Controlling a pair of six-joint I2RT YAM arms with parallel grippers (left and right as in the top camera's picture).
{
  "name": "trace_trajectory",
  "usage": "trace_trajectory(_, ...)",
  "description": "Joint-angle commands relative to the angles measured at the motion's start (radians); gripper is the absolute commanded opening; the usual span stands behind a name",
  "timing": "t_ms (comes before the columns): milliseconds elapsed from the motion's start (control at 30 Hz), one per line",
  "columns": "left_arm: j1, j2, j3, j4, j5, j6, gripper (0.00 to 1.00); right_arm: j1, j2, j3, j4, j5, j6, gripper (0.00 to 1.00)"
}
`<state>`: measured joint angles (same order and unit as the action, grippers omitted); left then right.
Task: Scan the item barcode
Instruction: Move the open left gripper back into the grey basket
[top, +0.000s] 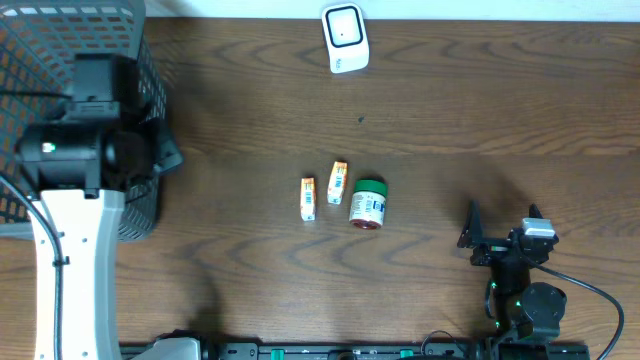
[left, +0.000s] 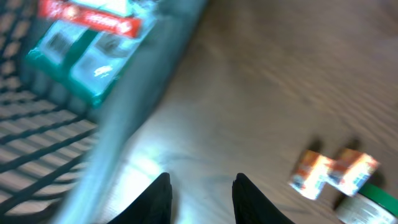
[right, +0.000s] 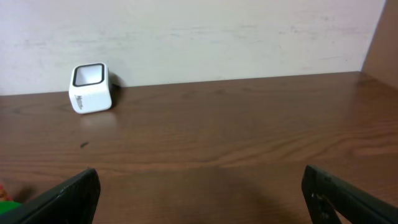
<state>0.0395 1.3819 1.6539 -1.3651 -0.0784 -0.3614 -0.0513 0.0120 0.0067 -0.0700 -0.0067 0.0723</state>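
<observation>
I can read no word or number anywhere. The white scanner (right: 90, 89) at the far edge of the bench (top: 480, 100) carries a line of dark lettering low on its side, too small for me to make out. The green-and-white packet (left: 87, 46) in the basket (left: 37, 155) has white print on a red band, blurred past reading. Near the middle of the bench, the jar (top: 367, 204) wears a white label with bluish print, and the two orange cartons (top: 308, 198) show printed faces, all illegible.
</observation>
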Motion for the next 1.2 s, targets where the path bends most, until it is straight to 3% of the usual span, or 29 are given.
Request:
trace_trajectory(0,0.053,0.002,-0.032,-0.011,-0.02,0.028,0.34,-0.007,-0.005,-0.002,-0.003,0.002,0.013,0.99)
trace_trajectory(400,0.114,0.002,-0.076,0.007,-0.017,0.058,0.34,-0.007,-0.005,-0.002,-0.003,0.002,0.013,0.99)
trace_trajectory(600,0.114,0.0,-0.036,0.053,0.189,0.097,0.34,-0.007,-0.005,-0.002,-0.003,0.002,0.013,0.99)
trace_trajectory(700,0.114,-0.002,0.018,0.105,0.251,0.098,0.45,-0.007,-0.005,-0.002,-0.003,0.002,0.013,0.99)
trace_trajectory(833,0.128,-0.002,0.083,0.18,0.195,0.075,0.56,-0.007,-0.005,-0.002,-0.003,0.002,0.013,0.99)
trace_trajectory(967,0.182,0.004,0.085,0.302,0.075,0.018,0.58,-0.007,-0.005,-0.002,-0.003,0.002,0.013,0.99)
trace_trajectory(1167,0.314,0.029,0.085,0.413,0.061,-0.03,0.62,-0.007,-0.005,-0.002,-0.003,0.002,0.013,0.99)
